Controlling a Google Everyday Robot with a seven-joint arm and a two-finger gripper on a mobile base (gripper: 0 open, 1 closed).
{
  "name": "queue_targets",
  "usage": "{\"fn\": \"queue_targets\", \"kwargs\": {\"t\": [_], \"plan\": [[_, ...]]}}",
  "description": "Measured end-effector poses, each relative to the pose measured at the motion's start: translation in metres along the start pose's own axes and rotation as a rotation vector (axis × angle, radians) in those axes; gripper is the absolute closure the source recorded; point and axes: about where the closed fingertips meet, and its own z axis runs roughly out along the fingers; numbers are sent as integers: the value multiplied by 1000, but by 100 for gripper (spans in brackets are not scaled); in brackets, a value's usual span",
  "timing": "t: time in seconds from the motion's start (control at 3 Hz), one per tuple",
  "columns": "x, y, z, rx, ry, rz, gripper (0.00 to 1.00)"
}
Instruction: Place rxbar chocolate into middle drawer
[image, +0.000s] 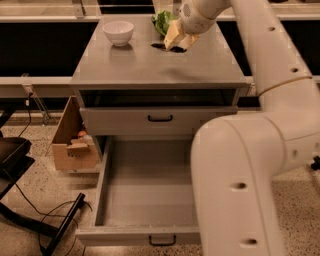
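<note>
The rxbar chocolate (161, 46) is a small dark flat bar held in my gripper above the grey cabinet top (150, 65), at the back right next to the green snack bag (162, 21). My gripper (176, 42) is right over the bar's right end, clear of the top; the bar's right part is hidden under it. The middle drawer (150, 185) is pulled out wide at the bottom of the view, a deep grey tray with nothing in it and a small black handle (162, 241) on its front.
A white bowl (118, 32) stands at the back left of the top. A shallower drawer with a black handle (160, 118) is shut above the open one. A cardboard box (75, 142) sits on the floor at left. My white arm (250, 175) fills the right side.
</note>
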Motion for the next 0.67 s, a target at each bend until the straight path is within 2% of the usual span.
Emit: {"fn": "queue_targets", "kwargs": {"t": [0.33,0.67], "plan": [[19,-14,-68,14,-80,-3,100],[37,-11,-161,77,-226,-11,100]]}}
